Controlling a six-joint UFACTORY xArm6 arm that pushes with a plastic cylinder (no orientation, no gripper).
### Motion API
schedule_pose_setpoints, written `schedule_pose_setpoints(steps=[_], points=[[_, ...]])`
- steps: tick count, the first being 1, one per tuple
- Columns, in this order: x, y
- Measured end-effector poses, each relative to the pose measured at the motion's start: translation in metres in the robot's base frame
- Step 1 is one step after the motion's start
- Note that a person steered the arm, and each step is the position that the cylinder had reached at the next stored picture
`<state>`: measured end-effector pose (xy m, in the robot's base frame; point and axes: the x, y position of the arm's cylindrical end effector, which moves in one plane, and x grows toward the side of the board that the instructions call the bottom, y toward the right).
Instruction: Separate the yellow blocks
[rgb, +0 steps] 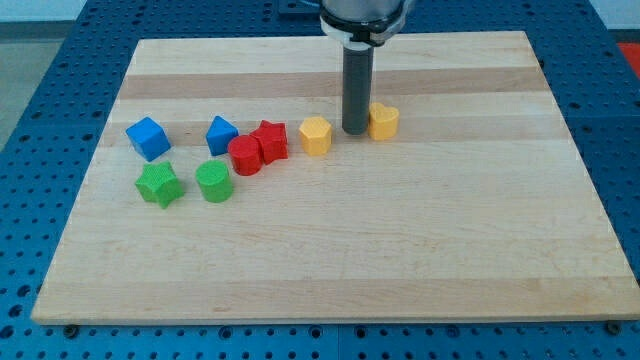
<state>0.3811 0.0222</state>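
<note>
Two yellow blocks lie apart near the middle of the wooden board (400, 240). A yellow hexagonal block (315, 135) is on the view's left and a yellow heart-like block (383, 121) is on the view's right. My tip (355, 131) stands between them, touching or almost touching the left side of the right yellow block, with a clear gap to the left one.
A red star block (270, 141) and a red round block (245, 155) touch just left of the yellow hexagon. Two blue blocks (221, 134) (148, 138) lie further left. A green star (158, 184) and a green round block (214, 181) lie below them.
</note>
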Motion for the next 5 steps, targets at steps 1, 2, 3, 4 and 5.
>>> schedule_pose_setpoints(steps=[1, 2, 3, 4, 5], points=[[-0.004, -0.026], [-0.021, -0.059], [-0.022, -0.088], [-0.022, -0.101], [-0.012, -0.103]])
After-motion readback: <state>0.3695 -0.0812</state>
